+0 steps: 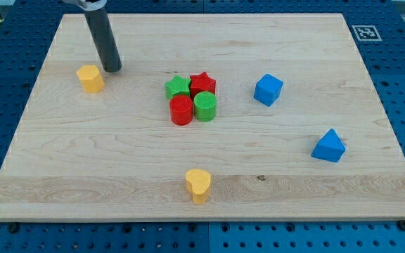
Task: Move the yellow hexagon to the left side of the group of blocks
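The yellow hexagon (pixel 90 78) sits at the view's upper left of the wooden board (pixel 118 161). My tip (pixel 112 69) stands just to the hexagon's upper right, close to it; I cannot tell if they touch. A tight group lies near the middle: a green star (pixel 178 87), a red star (pixel 203 83), a red cylinder (pixel 181 110) and a green cylinder (pixel 205 107). The hexagon lies well to the left of this group.
A blue cube (pixel 268 90) lies right of the group. A blue triangular block (pixel 328 146) sits at the view's right. A yellow heart (pixel 198 185) lies near the bottom edge. Blue perforated table surrounds the board.
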Action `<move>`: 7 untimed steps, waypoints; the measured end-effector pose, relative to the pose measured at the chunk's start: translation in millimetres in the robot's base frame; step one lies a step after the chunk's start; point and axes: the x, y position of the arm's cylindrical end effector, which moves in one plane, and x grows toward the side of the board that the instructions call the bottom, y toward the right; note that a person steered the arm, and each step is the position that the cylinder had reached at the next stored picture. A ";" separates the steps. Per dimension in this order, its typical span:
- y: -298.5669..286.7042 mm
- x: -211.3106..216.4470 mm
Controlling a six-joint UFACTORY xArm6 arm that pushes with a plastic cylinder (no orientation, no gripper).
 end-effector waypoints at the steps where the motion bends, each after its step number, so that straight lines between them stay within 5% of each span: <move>1: 1.4 0.0; 3: 19.1 4.1; 7: -57.3 19.4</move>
